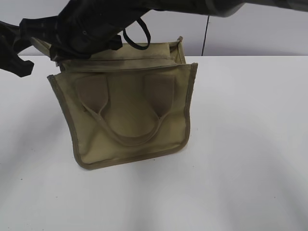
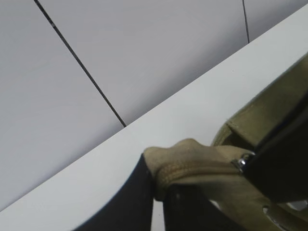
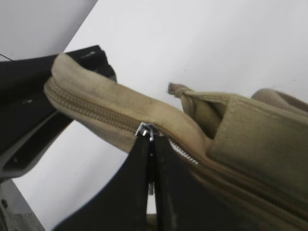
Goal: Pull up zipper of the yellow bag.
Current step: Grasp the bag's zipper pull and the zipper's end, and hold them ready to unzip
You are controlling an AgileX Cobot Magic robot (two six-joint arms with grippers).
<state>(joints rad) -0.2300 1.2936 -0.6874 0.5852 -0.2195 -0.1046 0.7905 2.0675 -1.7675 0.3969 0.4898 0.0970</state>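
Matte black arms (image 1: 86, 29), looped black cable (image 1: 137, 36), flat black fingers (image 3: 139, 192).

White tabletop (image 1: 250, 144) before pale grey wall (image 1: 250, 33) with dark seams.

Yellow bag (image 1: 130, 115): matt, coarse woven canvas. Zipper (image 3: 96, 113): cloth tape, shiny silver metal pull. Claws (image 3: 151, 159): matt black plastic. Desk (image 1: 250, 144): smooth, white.

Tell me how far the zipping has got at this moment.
Done: left hand clamps the yellow bag at its end, and right hand has pinched the silver pull tab. In hand: teeth look closed on the clamped side. Left: zipper past the tab looks open.
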